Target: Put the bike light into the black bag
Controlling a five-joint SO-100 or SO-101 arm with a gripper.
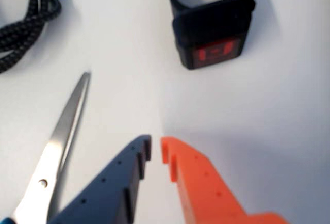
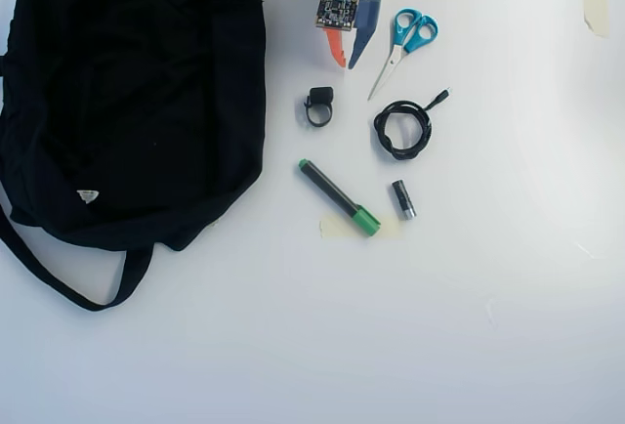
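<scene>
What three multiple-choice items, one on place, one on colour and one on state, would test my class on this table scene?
1. In the overhead view, where does the bike light lie?
A. Between the black bag and the coiled cable
B. Inside the bag
C. Right of the scissors

2. What colour are the gripper fingers?
A. Both orange
B. One orange, one dark blue
C. Both white

3. What is the gripper's state?
A. Shut on the bike light
B. Shut on the scissors
C. Holding nothing, tips only slightly apart

Answers: 1 A, since the light sits on bare table between the two; 2 B, as the wrist view shows one of each; 3 C, since only a narrow empty gap lies between the tips.
</scene>
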